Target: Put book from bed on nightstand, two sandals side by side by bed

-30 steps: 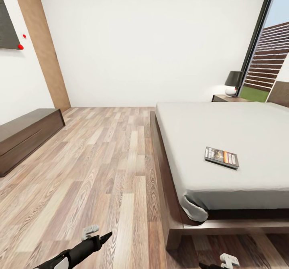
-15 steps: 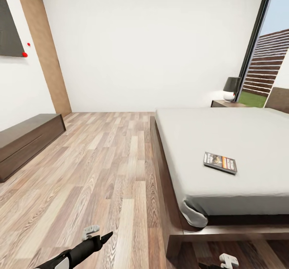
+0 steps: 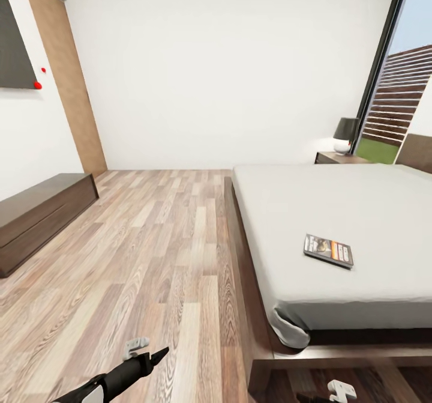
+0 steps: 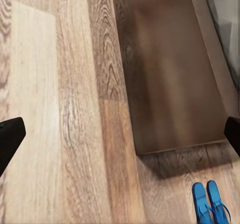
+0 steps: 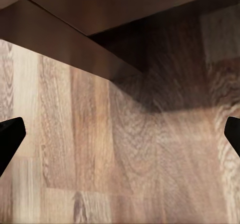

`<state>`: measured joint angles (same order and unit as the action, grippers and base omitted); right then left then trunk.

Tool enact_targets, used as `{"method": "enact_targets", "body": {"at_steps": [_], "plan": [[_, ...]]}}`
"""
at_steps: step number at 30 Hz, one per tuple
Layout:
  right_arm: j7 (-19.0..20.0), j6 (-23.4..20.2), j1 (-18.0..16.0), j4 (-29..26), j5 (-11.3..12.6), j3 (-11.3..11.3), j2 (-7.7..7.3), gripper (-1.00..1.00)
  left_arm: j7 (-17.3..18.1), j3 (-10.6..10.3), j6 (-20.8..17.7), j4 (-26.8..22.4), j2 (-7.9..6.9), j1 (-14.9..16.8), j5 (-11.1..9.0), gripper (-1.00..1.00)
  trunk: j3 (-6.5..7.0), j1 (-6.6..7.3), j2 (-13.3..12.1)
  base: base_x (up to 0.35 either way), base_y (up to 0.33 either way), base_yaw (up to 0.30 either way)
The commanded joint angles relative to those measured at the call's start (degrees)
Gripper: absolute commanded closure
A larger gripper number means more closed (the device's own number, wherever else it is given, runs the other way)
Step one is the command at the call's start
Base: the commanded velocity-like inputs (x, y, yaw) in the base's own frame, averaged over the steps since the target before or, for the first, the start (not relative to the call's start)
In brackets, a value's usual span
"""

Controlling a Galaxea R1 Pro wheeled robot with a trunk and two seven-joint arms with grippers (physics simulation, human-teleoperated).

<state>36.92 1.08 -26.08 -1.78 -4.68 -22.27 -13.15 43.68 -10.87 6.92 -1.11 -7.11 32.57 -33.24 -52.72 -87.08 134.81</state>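
A low dark cabinet (image 3: 36, 211) is seen along the left wall of the bedroom. The left gripper (image 4: 120, 136) is held over the plank floor (image 3: 150, 259) with its fingers wide apart; two blue sandals (image 4: 210, 202) are seen side by side, apparently just beyond the base corner of the bed (image 3: 336, 229). One book (image 3: 328, 251) lies flat near the mattress's foot edge. One nightstand (image 3: 339, 158) carries one lamp (image 3: 345, 134). The right gripper (image 5: 120, 136) is likewise spread open, empty.
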Motion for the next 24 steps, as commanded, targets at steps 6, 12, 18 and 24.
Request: {"method": "enact_targets", "body": {"at_steps": [6, 12, 18, 24], "plan": [[0.17, 0.11, -0.02, 0.03, -0.50, -0.41, 0.00, -1.00, 0.09, -0.55, 0.45, 0.06, -0.01, 0.04, -0.24, -1.00, 1.03, 1.34, -2.40, 0.000, 0.000, 0.000], [0.17, 0.10, -0.02, 0.03, -0.50, -0.40, 0.01, -1.00, 0.09, -0.55, 0.45, 0.06, -0.01, 0.04, -0.24, -1.00, 2.10, 2.65, -4.80, 0.000, 0.000, 0.000], [0.17, 0.11, -0.02, 0.03, -0.50, -0.36, 0.01, -1.00, 0.09, -0.55, 0.46, 0.06, -0.01, 0.04, -0.24, -1.00, 3.18, 3.97, -7.21, 0.000, 0.000, 0.000], [0.17, 0.10, -0.02, 0.03, -0.50, -0.35, -0.02, -1.00, 0.09, -0.49, 0.46, 0.06, -0.01, 0.04, -0.24, -1.00, 4.26, 5.29, -9.62, 0.000, 0.000, 0.000]]}}
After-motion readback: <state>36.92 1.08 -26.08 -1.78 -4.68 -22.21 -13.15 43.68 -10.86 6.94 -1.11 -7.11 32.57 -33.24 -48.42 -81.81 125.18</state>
